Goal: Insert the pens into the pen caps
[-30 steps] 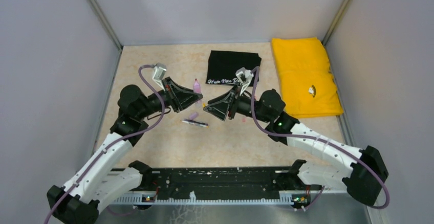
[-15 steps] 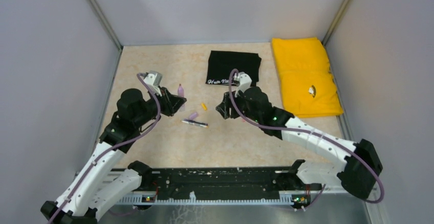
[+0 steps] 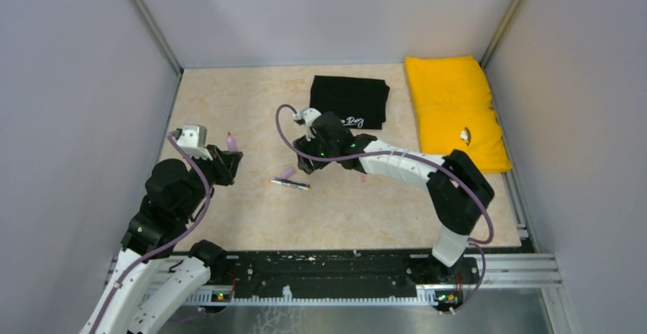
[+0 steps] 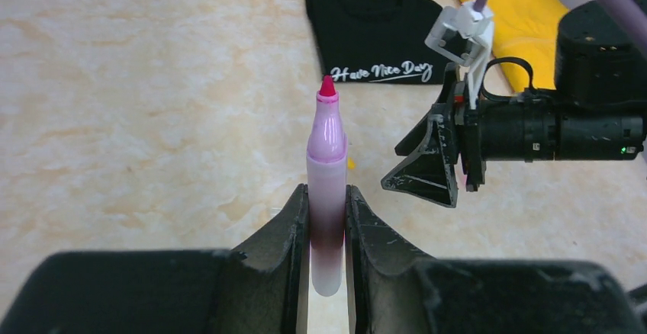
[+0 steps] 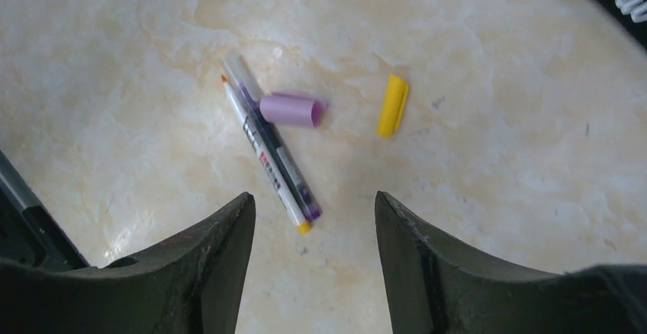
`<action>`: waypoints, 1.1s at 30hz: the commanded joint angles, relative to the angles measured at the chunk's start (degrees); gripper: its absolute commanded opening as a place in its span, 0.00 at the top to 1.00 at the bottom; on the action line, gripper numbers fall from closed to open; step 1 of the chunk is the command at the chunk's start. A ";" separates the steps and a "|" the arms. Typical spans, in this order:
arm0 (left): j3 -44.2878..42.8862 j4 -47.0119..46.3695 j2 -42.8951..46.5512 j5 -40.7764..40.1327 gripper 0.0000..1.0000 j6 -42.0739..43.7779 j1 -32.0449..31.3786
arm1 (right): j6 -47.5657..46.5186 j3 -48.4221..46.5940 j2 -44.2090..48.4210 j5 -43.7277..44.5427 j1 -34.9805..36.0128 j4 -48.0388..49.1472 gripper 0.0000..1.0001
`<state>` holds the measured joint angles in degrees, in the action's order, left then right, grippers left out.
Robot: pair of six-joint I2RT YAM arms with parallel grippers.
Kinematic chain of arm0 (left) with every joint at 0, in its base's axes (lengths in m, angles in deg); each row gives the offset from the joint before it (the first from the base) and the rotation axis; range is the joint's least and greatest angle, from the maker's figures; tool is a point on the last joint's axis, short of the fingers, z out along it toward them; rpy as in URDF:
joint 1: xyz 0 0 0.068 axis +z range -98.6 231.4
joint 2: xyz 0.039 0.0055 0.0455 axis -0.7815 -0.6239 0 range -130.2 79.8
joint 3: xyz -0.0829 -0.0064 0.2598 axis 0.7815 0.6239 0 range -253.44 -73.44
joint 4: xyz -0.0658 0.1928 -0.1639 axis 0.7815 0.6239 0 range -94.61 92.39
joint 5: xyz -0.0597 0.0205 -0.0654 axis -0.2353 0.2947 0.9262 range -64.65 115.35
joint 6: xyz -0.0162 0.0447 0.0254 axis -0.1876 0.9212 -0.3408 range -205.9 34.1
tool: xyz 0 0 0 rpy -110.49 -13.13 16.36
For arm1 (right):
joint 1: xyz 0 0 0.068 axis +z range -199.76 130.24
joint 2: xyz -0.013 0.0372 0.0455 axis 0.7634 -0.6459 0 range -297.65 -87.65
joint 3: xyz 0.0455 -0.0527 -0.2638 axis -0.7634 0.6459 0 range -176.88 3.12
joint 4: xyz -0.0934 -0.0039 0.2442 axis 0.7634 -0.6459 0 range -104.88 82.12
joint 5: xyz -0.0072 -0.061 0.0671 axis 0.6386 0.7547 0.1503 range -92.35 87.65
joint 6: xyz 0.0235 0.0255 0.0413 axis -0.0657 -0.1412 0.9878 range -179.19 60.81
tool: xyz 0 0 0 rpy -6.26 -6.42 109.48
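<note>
Pale pink pen [image 4: 326, 132], tip bare, stands clamped upright in the left gripper [image 4: 326, 195], while the right gripper [image 5: 311, 200], jaws apart and empty, hovers over the purple cap [image 5: 292, 110] and yellow cap [image 5: 392, 105] beside a white pen [image 5: 271, 155] and a dark pen. Cap pickup looks next, calling for a precise pinch.

Beige marbled tabletop [image 3: 229, 97] with white pen [image 5: 271, 155], dark pen, purple cap [image 5: 291, 110], yellow cap [image 5: 392, 105], black printed cloth [image 3: 349, 97], yellow cloth [image 3: 454, 113], perhaps a shirt.

pink pen [image 4: 326, 189] clamped | white pen [image 5: 271, 155], purple cap [image 5: 291, 110] touching | yellow cap [image 5: 392, 105] apart
</note>
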<state>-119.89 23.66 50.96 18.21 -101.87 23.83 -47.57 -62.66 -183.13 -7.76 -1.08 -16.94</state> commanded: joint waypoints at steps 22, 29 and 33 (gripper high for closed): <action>0.81 4.22 5.81 -9.33 1.00 4.48 -0.10 | -11.11 -41.28 -35.17 -3.14 4.08 -19.80 0.35; 0.92 4.01 5.55 -9.16 1.00 4.60 -0.05 | -9.96 -40.07 -34.07 1.91 4.23 -21.59 0.37; 0.96 3.93 5.20 -8.93 1.00 4.71 -0.07 | -8.40 -39.21 -33.22 3.27 4.14 -22.38 0.41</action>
<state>-119.35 27.99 56.14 9.69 -98.02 23.83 -57.67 -101.56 -218.27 -7.43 2.64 -38.73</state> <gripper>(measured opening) 0.238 0.611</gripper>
